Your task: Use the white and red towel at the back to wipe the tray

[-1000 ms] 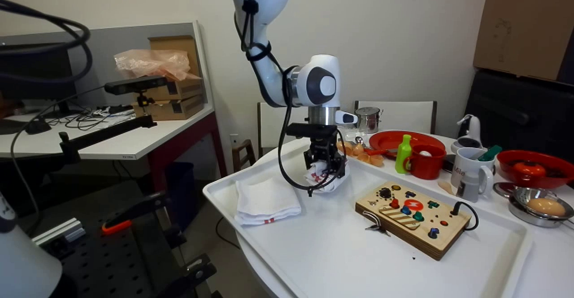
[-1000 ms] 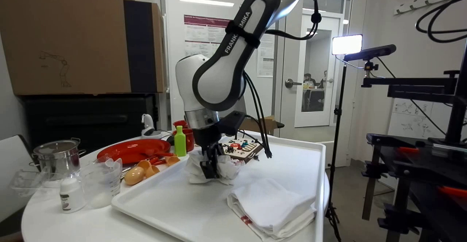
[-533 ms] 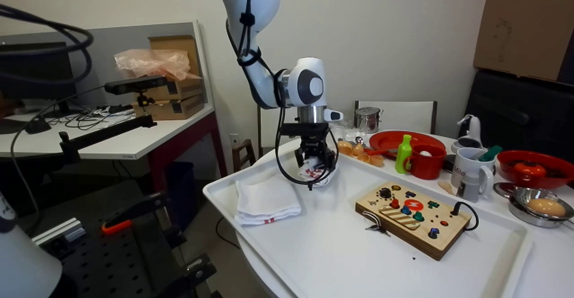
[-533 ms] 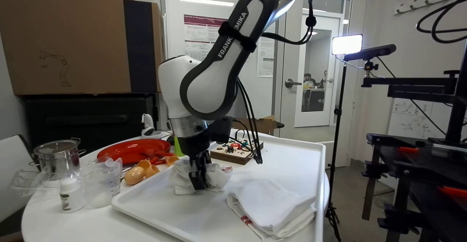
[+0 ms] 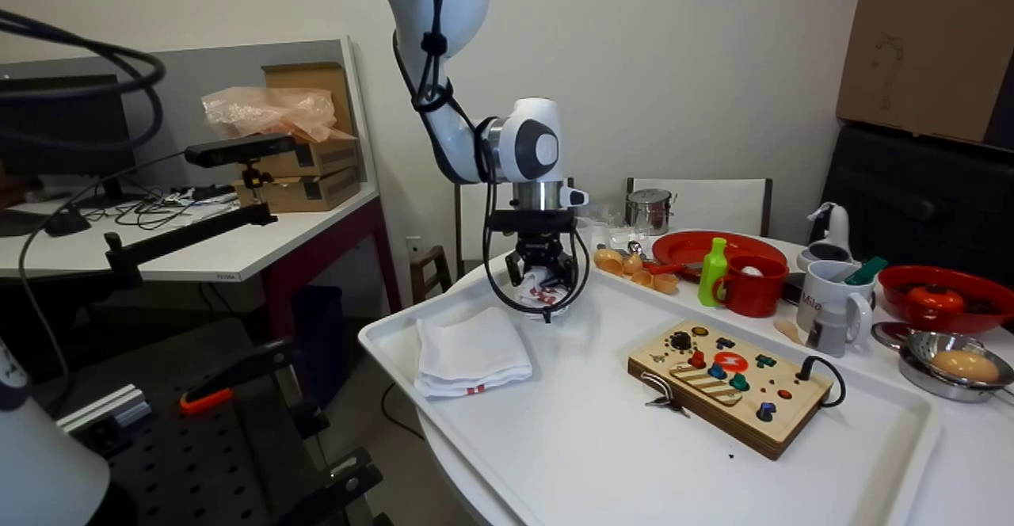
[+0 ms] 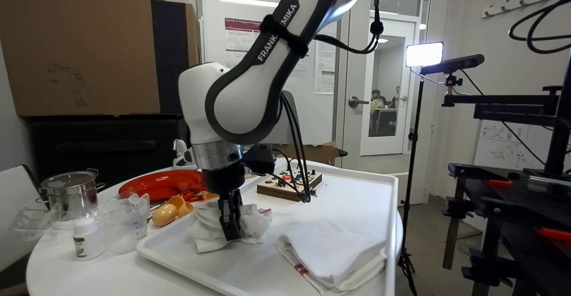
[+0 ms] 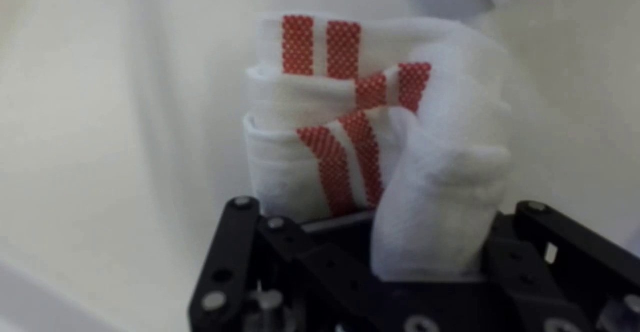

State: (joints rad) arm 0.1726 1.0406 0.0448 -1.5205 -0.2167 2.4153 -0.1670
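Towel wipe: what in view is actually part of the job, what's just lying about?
Part of the job:
- gripper
- white and red towel in its grip
- tray

Seemingly just lying about:
- other towel, folded on the tray
- wooden switch box
- green bottle
- red mug
- red plate

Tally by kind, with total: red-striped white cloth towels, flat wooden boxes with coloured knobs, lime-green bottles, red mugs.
Towels: 2 (folded red-striped white cloth towel; bunched red-striped white cloth towel in the black gripper)
Flat wooden box with coloured knobs: 1
Lime-green bottle: 1
Red mug: 1
Total: 5
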